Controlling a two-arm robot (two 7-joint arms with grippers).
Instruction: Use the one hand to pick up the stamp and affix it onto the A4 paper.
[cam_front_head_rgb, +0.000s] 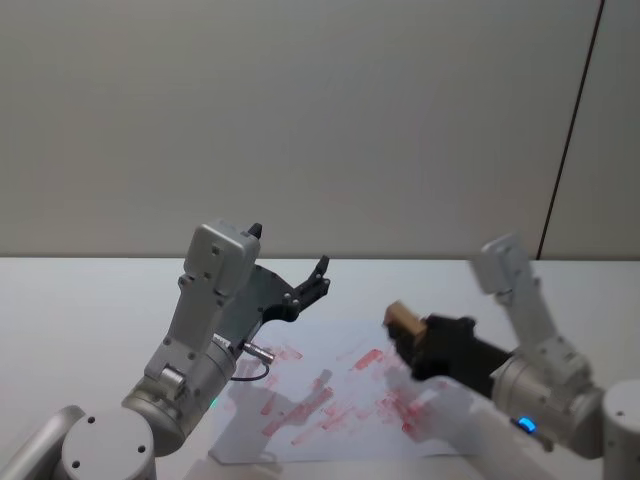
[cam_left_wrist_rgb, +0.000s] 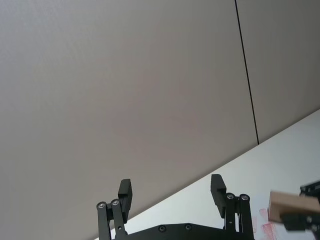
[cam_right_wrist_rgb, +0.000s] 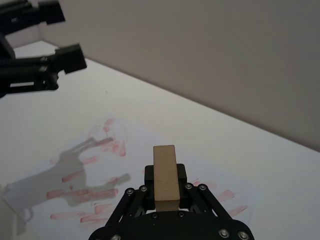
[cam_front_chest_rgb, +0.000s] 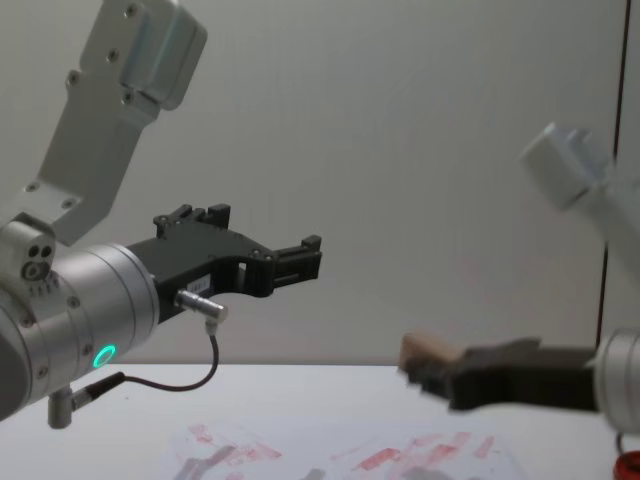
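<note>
As it hangs above the A4 paper (cam_front_head_rgb: 338, 432), the right pincer (cam_front_head_rgb: 412, 338) clamps the stamp (cam_front_head_rgb: 403, 318).

You had no text to read at this moment: no words, numbers, brand marks or signs were legible on any surface. The red marks on the A4 paper (cam_front_head_rgb: 300, 430) were smeared bars and blotches, and you could make out no letters or figures in them. The faces of the stamp (cam_right_wrist_rgb: 164, 175) that you could see were plain wood, with no lettering.
</note>
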